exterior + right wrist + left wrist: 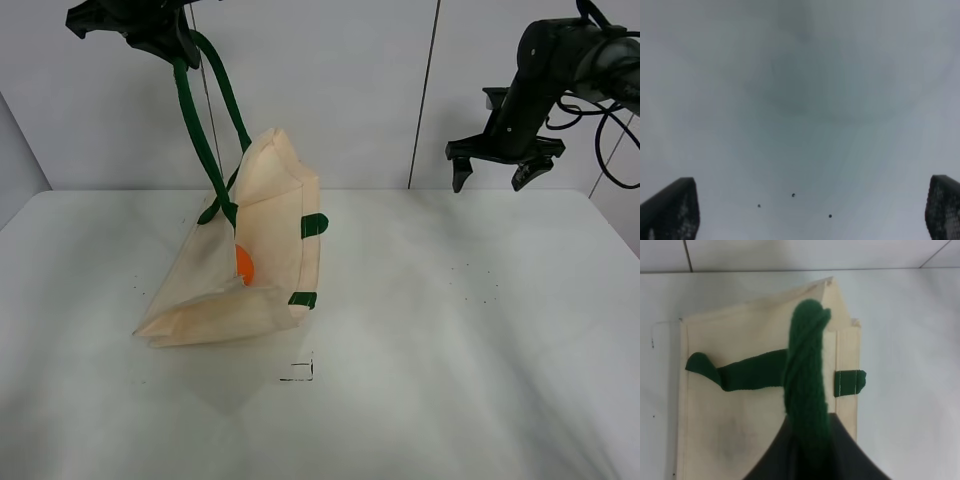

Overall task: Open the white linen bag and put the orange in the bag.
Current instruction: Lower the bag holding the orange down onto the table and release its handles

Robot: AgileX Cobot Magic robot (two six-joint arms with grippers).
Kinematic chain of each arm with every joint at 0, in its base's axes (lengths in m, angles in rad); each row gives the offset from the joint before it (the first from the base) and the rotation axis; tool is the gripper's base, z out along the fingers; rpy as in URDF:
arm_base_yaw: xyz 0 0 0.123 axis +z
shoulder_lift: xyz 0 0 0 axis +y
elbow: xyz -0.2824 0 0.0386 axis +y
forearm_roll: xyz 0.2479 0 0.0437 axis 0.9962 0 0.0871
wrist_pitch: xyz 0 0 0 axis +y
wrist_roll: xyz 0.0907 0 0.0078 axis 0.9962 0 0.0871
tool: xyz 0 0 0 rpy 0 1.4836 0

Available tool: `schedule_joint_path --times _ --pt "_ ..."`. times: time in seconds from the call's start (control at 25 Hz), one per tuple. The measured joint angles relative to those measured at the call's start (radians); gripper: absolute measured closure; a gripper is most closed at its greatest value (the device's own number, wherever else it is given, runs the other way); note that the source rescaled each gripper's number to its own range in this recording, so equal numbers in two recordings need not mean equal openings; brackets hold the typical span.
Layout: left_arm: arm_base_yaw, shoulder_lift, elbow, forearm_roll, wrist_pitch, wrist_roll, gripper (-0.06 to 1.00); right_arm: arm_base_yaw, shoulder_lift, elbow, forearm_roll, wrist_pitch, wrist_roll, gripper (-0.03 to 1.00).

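The white linen bag [260,260] hangs partly lifted by its dark green strap handles [205,130], its lower corner resting on the table. The orange [244,264] shows inside the bag's open mouth. My left gripper [165,35] is high at the top left, shut on the green handles. In the left wrist view the twisted green handle [807,375] runs down to the cream bag [740,405]; the orange is hidden there. My right gripper [492,175] is open and empty, held high at the right, far from the bag. Its fingertips [670,210] show over bare table.
The white table [450,330] spreads under both arms. A small black square mark [298,371] lies in front of the bag. Small dark specks [793,195] dot the table on the right. A grey wall stands behind.
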Motion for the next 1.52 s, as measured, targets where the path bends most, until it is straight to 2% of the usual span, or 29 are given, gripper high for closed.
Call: schedule_joint_path --times 0.16,0.32,0.68,0.88,1.0,1.2,1.52 --pt "0.0 0.0 0.0 0.0 0.0 0.0 0.94 0.0 -0.077 0.115 0.0 -0.001 -0.001 -0.03" --pt "0.0 0.0 0.0 0.0 0.0 0.0 0.94 0.0 -0.241 0.346 0.0 -0.002 -0.003 -0.03" --pt "0.0 0.0 0.0 0.0 0.0 0.0 0.94 0.001 -0.799 1.025 0.0 -0.001 -0.004 -0.03" --pt "0.0 0.0 0.0 0.0 0.0 0.0 0.94 0.001 -1.157 1.323 0.0 -0.003 -0.004 -0.03" --pt "0.0 0.0 0.0 0.0 0.0 0.0 0.94 0.001 -1.372 1.474 0.0 -0.068 -0.008 -0.03" --pt "0.0 0.0 0.0 0.0 0.0 0.001 0.94 0.001 -1.724 1.64 0.0 -0.201 -0.017 -0.03" --pt "0.0 0.0 0.0 0.0 0.0 0.001 0.94 0.001 -2.136 1.696 0.0 -0.193 -0.022 -0.03"
